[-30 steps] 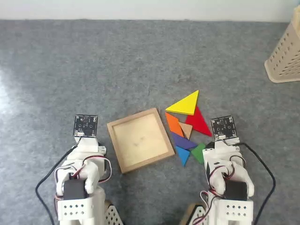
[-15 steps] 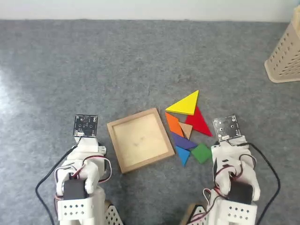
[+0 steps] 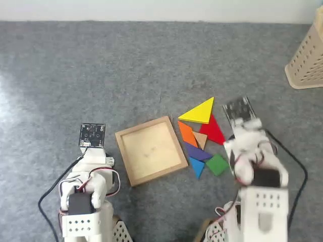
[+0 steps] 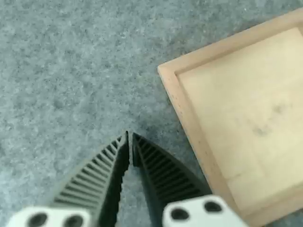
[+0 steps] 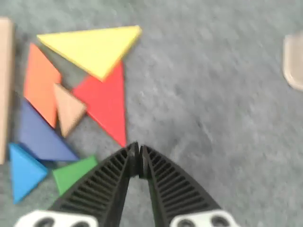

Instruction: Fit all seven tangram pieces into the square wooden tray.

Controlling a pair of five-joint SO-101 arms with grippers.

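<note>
The square wooden tray (image 3: 143, 126) lies empty at the table's middle; its corner (image 4: 165, 71) is in the left wrist view. Right of it seven pieces lie clustered: yellow triangle (image 3: 201, 112), red triangle (image 3: 214, 131), orange parallelogram (image 3: 186, 133), tan triangle (image 3: 201, 139), purple triangle (image 3: 197, 152), blue triangle (image 3: 196, 166), green square (image 3: 217, 164). My right gripper (image 5: 138, 152) is shut and empty, hovering just off the red triangle's (image 5: 105, 101) tip. My left gripper (image 4: 129, 139) is shut and empty over the carpet beside the tray's left edge.
Grey carpet covers the table. A beige slotted basket (image 3: 308, 55) stands at the far right edge, also seen as a pale basket edge (image 5: 294, 61). The left arm (image 3: 90, 174) and right arm (image 3: 252, 156) sit near the front edge.
The right arm has swung forward and outward, from beside the green square to the right of the red triangle, uncovering the green square. The left arm has not moved.
</note>
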